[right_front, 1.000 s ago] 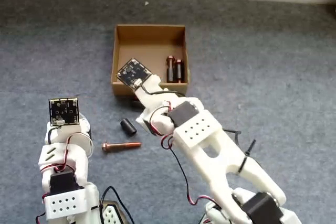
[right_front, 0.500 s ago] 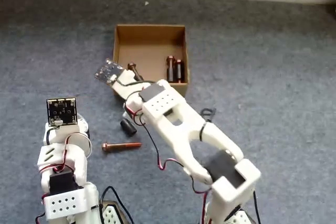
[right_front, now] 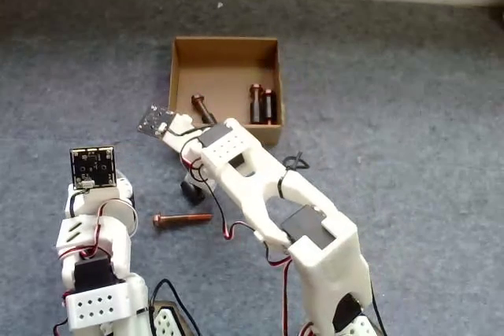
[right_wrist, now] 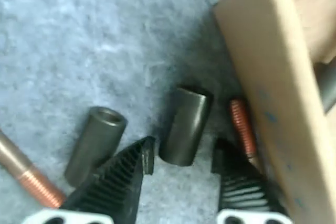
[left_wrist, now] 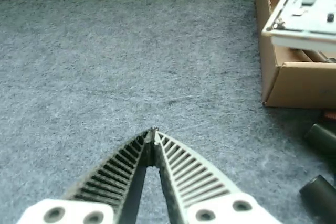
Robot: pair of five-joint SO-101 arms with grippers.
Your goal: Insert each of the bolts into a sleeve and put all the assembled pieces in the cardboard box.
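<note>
Right gripper [right_wrist: 184,150], jaws spread, straddles a sleeve [right_wrist: 185,127] by the cardboard box [right_wrist: 273,77]. Best centre on its barrel, I'd say, closing clear of the bolt [right_wrist: 242,127] alongside.

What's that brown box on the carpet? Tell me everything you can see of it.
The cardboard box is plain brown, square and shallow, open-topped, flat on the grey carpet. Two bolt-and-sleeve pieces lie side by side against one side wall; a third piece lies nearer the opposite wall.
</note>
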